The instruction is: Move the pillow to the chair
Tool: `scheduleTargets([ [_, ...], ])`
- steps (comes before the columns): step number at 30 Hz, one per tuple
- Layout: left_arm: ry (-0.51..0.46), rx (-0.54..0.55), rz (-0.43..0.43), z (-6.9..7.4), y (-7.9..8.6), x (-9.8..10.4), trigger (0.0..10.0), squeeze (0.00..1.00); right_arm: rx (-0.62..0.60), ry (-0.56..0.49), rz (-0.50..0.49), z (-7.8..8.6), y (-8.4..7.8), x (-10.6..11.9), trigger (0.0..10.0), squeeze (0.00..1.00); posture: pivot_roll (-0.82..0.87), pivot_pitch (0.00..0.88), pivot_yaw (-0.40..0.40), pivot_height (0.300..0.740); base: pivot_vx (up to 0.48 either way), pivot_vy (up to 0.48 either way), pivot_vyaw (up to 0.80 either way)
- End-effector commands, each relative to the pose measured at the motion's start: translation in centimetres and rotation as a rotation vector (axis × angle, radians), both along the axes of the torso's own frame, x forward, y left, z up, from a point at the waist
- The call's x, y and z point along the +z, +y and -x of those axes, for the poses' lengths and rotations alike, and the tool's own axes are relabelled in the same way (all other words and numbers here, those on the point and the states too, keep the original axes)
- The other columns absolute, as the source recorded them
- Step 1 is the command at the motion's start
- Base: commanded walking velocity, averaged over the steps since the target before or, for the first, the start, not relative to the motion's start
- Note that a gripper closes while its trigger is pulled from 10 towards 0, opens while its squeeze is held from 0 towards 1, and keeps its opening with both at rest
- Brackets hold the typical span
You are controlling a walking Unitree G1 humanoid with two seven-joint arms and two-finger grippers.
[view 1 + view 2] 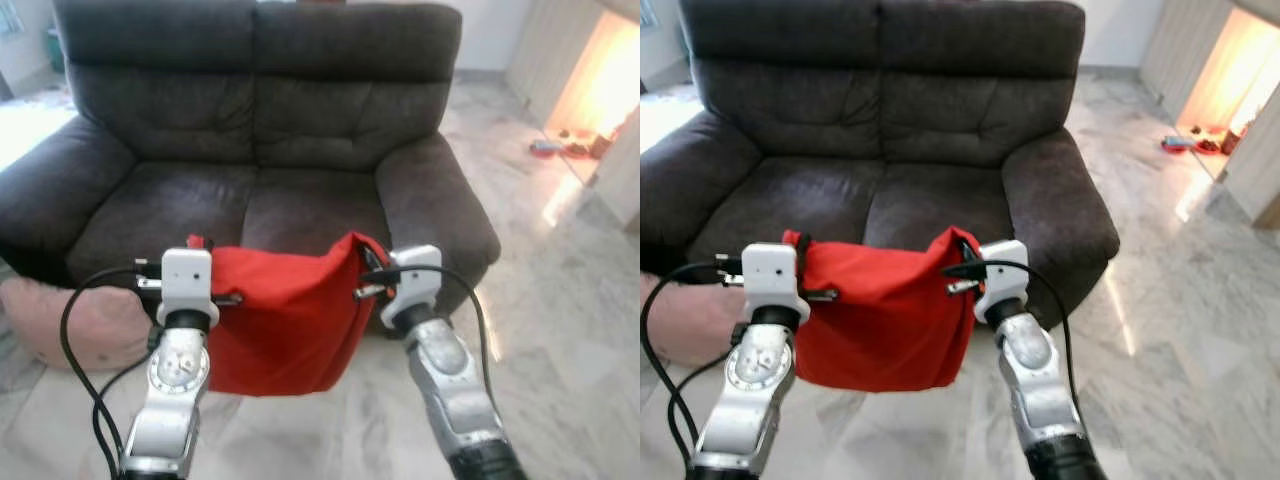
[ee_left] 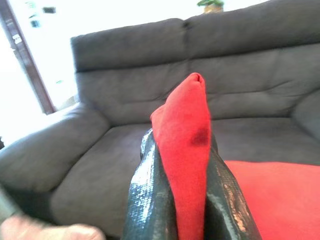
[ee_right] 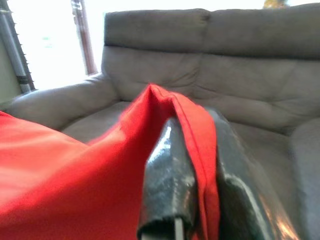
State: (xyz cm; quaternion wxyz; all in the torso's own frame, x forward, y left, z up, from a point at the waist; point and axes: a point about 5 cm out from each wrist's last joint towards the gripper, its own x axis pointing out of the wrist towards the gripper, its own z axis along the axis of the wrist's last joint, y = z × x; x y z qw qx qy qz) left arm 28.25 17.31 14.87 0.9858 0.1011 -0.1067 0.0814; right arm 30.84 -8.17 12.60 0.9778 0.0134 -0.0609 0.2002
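A red pillow [image 1: 285, 320] hangs in the air between my two arms, just in front of the dark grey sofa [image 1: 260, 150]. My left gripper [image 1: 196, 243] is shut on its left top corner; the wrist view shows red cloth [image 2: 187, 150] pinched between the black fingers [image 2: 147, 200]. My right gripper [image 1: 366, 252] is shut on the right top corner, with the red pillow [image 3: 75, 185] squeezed between its fingers [image 3: 167, 185]. The pillow's lower part sags below the sofa's front edge.
A pink cushion [image 1: 85, 320] lies on the floor at the left, by the sofa's arm. Marble floor [image 1: 570, 330] stretches to the right. Small red items [image 1: 560, 148] lie on the floor far right by a bright doorway.
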Motion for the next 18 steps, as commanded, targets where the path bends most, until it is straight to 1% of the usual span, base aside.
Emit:
scheduleTargets([
  [1, -0.071, -0.025, -0.010, -0.07, -0.71, 1.39, 10.0, 0.00, 0.001, -0.094, -0.012, -0.32, -0.07, 2.10, 10.0, 0.00, 0.08, 0.000, -0.048, 0.740, 0.304, 0.000, 0.00],
  [12, -0.087, -0.014, -0.012, -0.01, -0.36, 1.86, 10.0, 0.00, 0.011, -0.118, -0.016, -0.41, 0.20, 2.75, 10.0, 0.00, 0.08, 0.000, -0.050, 0.740, 0.301, 0.000, 0.00],
  [18, -0.083, -0.010, -0.010, 0.08, -0.13, 1.83, 10.0, 0.00, 0.005, -0.103, -0.029, -0.53, 0.07, 2.57, 10.0, 0.00, 0.09, 0.000, -0.052, 0.740, 0.295, 0.000, 0.00],
])
